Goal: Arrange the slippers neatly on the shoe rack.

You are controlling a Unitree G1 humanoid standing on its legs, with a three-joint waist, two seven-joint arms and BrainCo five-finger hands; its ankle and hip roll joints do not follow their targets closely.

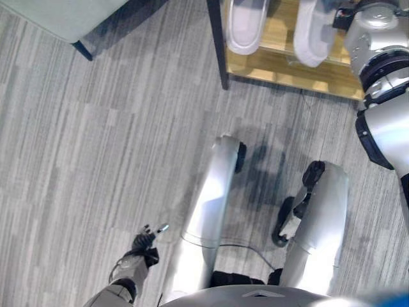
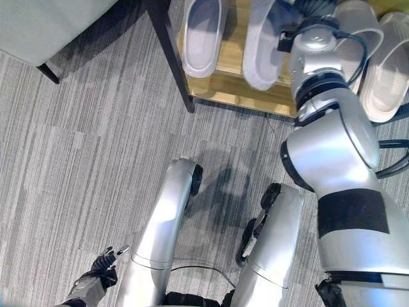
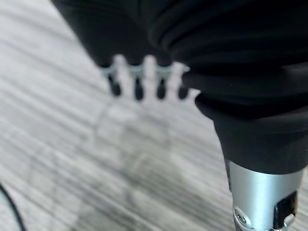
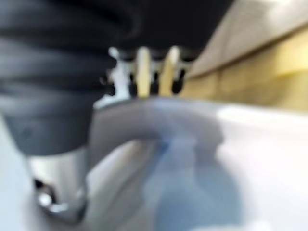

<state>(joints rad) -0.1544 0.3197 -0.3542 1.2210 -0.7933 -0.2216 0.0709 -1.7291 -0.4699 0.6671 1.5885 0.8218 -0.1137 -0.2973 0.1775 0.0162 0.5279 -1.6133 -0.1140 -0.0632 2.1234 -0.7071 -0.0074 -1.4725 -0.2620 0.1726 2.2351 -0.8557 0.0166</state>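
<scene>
Grey streaked carpet (image 1: 96, 147) covered the floor in the left eye view. At the top stood a wooden shoe rack (image 1: 281, 67) with a dark upright post (image 1: 217, 38). Two pale lilac slippers (image 1: 246, 25) lay side by side on its board, heels pointing toward the robot. A pale grey piece of furniture (image 1: 64, 16) on dark legs filled the upper left corner. The left hand (image 1: 146, 242) hung low above the carpet, well apart from the rack.

From the right eye view, two further beige slippers (image 2: 390, 64) showed on the rack, to the right of the lilac pair. The right arm reached up over the rack between the two pairs, its hand hidden at the top edge.

Seen from the left wrist view, the left hand's fingers (image 3: 137, 86) hung straight and apart over bare carpet, holding nothing.

Close up in the right wrist view, the right hand (image 4: 144, 72) sat over a pale lilac slipper (image 4: 216, 159), with the wooden rack behind. Its fingers were apart, not clamped on the slipper.
</scene>
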